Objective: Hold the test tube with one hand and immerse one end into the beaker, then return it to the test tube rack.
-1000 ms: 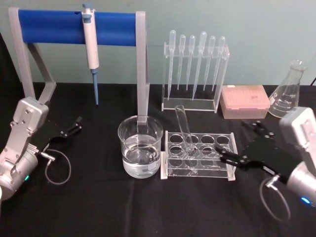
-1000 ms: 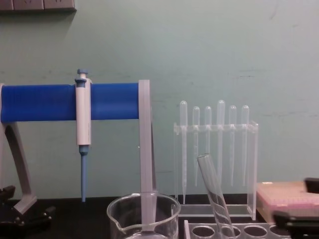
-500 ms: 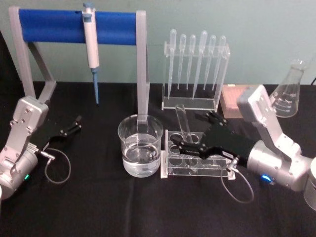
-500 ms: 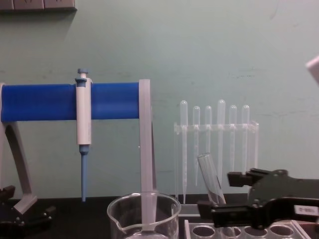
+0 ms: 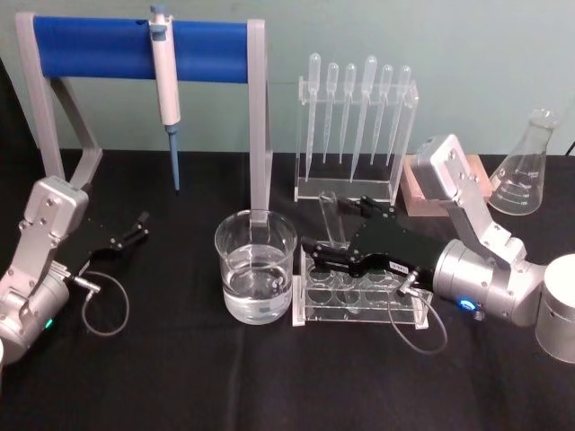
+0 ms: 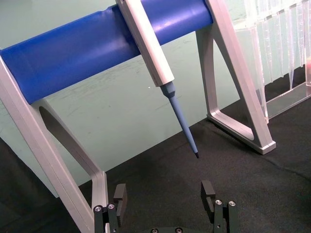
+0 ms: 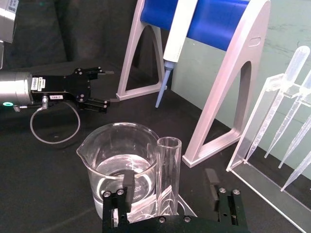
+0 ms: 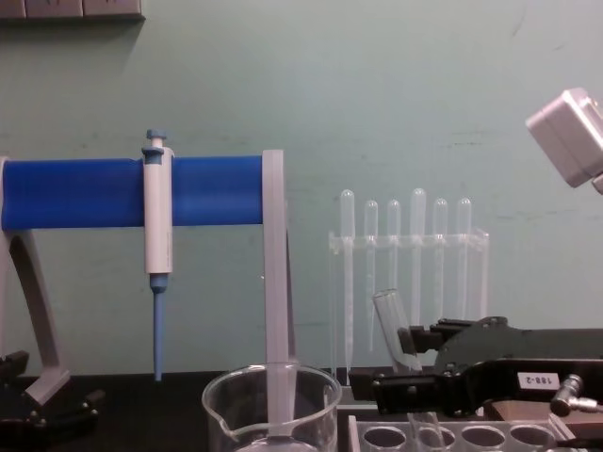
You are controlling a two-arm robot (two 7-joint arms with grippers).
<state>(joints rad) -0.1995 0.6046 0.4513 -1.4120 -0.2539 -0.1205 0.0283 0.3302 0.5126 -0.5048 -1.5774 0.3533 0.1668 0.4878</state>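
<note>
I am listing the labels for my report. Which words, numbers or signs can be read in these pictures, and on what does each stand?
On the right gripper, white label: perhaps "188-2", digits unsure.
On the left gripper, white label: too small to read.
On the beaker, print: blurred, unreadable.
On the flask, graduation marks: too small to read.

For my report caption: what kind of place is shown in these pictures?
Probably a laboratory bench: a pipettor hangs on a blue stand, plastic pipettes stand in a clear rack, and a beaker of clear liquid sits beside a test tube rack, with the right tool at its test tube.
</note>
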